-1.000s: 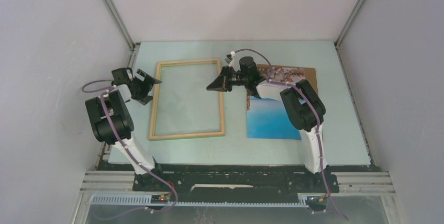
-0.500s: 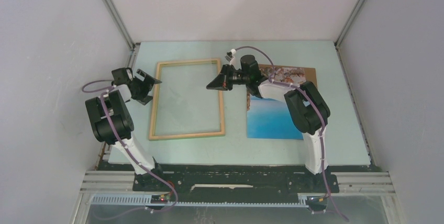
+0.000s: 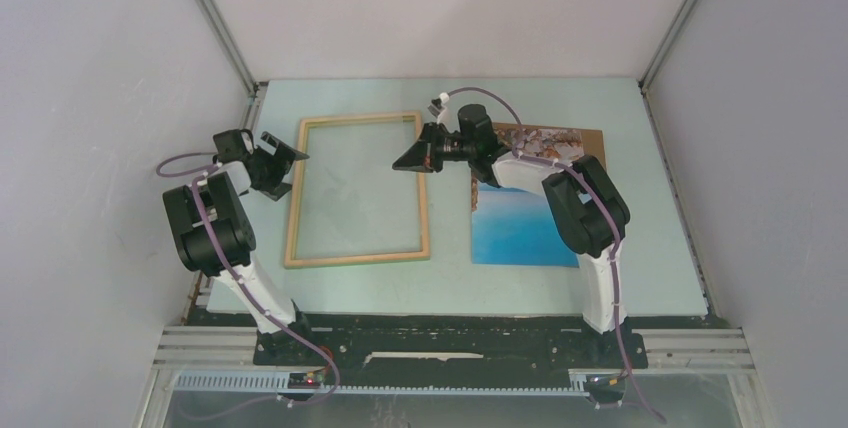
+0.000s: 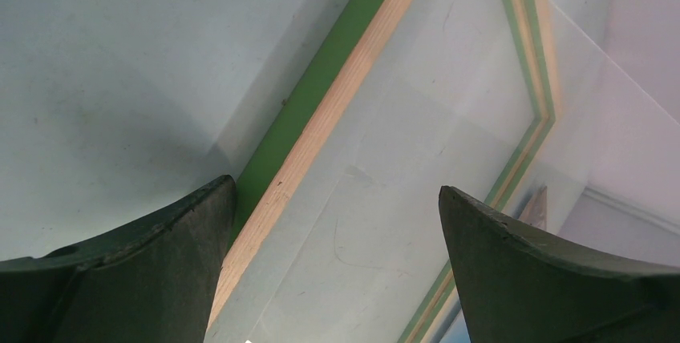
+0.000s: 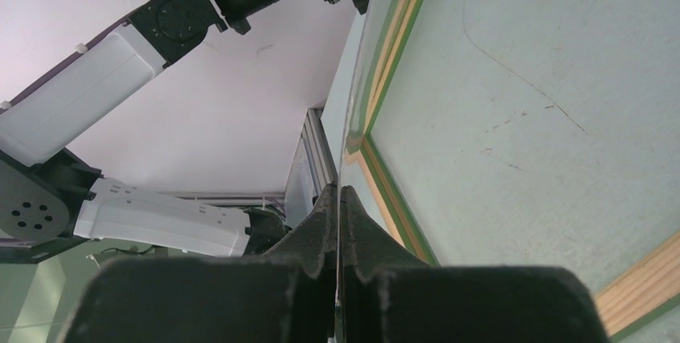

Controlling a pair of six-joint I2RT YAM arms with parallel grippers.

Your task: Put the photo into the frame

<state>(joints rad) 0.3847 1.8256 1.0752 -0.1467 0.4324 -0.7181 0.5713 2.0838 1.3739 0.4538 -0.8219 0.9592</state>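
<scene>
The frame lies flat on the table, left of centre, pale wood face up, with a green side showing in the left wrist view. The photo, a seaside print, lies to its right on a brown board. My right gripper is shut on the edge of a thin clear pane, which slants over the frame's opening. My left gripper is open and empty above the frame's left rail near its far end, with the rail and the pane showing between its fingers.
The table is boxed in by grey walls with metal corner posts. My right arm reaches over the photo and hides part of it. The left arm's white links show to the left of the pane in the right wrist view.
My right arm's elbow has shifted slightly to the right and its gripper has edged up with the pane. The left arm, the frame and the photo have not moved.
</scene>
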